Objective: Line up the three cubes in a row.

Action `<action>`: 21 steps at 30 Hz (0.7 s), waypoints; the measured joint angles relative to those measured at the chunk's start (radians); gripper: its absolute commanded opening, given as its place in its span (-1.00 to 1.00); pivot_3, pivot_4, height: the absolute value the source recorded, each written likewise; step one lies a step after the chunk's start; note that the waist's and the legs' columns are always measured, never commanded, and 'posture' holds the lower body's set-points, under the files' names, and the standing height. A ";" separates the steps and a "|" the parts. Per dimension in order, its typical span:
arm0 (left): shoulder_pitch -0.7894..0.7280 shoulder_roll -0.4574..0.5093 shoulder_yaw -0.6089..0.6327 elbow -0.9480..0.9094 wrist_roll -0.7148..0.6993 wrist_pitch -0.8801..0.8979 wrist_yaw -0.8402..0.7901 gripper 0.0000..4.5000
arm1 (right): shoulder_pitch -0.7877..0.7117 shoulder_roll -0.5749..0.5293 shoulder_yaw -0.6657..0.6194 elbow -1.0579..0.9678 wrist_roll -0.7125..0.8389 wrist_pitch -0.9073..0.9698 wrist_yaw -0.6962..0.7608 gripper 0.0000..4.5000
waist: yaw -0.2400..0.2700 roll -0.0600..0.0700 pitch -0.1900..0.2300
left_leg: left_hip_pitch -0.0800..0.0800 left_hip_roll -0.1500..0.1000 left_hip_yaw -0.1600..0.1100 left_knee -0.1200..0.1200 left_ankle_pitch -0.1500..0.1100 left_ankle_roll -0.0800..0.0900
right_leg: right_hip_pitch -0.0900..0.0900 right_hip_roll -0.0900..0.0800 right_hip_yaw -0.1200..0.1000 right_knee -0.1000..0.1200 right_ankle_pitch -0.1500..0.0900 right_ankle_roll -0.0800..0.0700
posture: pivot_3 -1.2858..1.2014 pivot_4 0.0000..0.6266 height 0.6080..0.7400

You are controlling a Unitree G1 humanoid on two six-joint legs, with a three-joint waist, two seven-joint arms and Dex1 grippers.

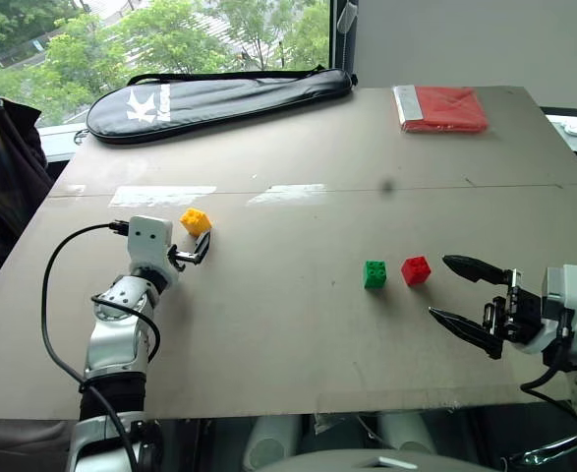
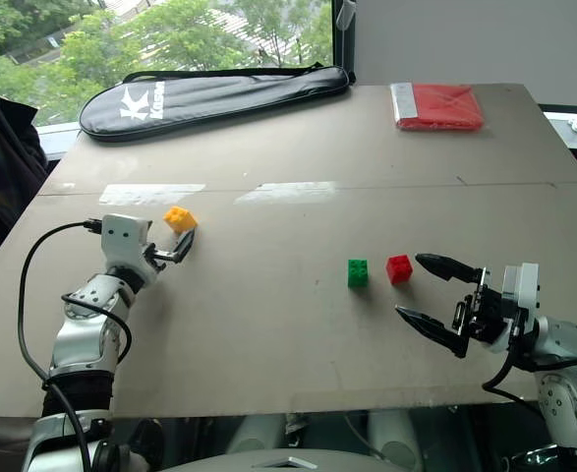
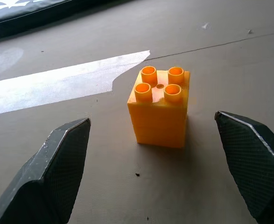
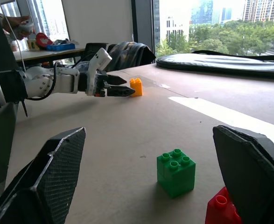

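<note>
Over on the left of the table (image 1: 298, 324), the left pincer (image 1: 198, 254) sits low with its fingers spread apart and nothing between them. The yellow cube (image 1: 196, 220) stands studs-up just past its fingertips. From the left wrist view the cube lies in the gap ahead of the two pads, though whether either finger touches it is hard to say from here. A strip of pale tape (image 1: 160, 195) runs across the table just beyond it.

Moving to the middle, the green cube (image 1: 375, 273) and the red cube (image 1: 416, 269) sit side by side, close but apart, well away from the yellow one.

On the right, the right pincer (image 1: 445, 287) hangs wide open and empty, aimed at the red cube.

At the far edge lie a black racket bag (image 1: 219, 98) and a flat red packet (image 1: 440, 108).
</note>
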 measured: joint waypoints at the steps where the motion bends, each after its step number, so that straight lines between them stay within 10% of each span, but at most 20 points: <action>1: -0.010 0.006 -0.002 0.023 0.000 -0.005 -0.006 0.95 | 0.004 0.000 0.000 0.000 -0.001 0.000 -0.001 1.00 | -0.001 0.000 0.000 | 0.000 0.000 0.000 0.000 0.000 0.000 | 0.000 0.000 0.000 0.000 0.000 0.000 | 0.03 -0.52 0.41; 6: -0.074 0.056 -0.015 0.153 -0.004 -0.053 -0.114 0.84 | 0.025 0.000 -0.002 -0.004 -0.002 -0.006 -0.003 1.00 | -0.003 0.000 0.000 | 0.000 0.000 0.001 -0.001 0.000 0.000 | -0.001 -0.001 0.001 -0.001 0.000 0.000 | 0.03 -0.52 0.41; 13: -0.143 0.082 -0.048 0.283 -0.013 -0.115 -0.247 -0.41 | 0.029 0.007 -0.002 -0.024 -0.003 -0.020 -0.004 1.00 | -0.002 0.000 0.000 | 0.001 0.000 0.001 -0.001 0.000 0.000 | 0.000 -0.002 0.001 0.000 0.000 0.000 | 0.03 -0.52 0.41; 21: -0.177 0.084 -0.103 0.307 -0.017 -0.142 -0.384 -0.44 | 0.044 0.007 -0.004 -0.028 -0.004 -0.020 -0.007 1.00 | 0.004 0.000 0.000 | 0.000 -0.001 0.001 0.000 0.000 0.000 | 0.000 -0.002 0.001 0.000 0.000 0.000 | 0.03 -0.52 0.41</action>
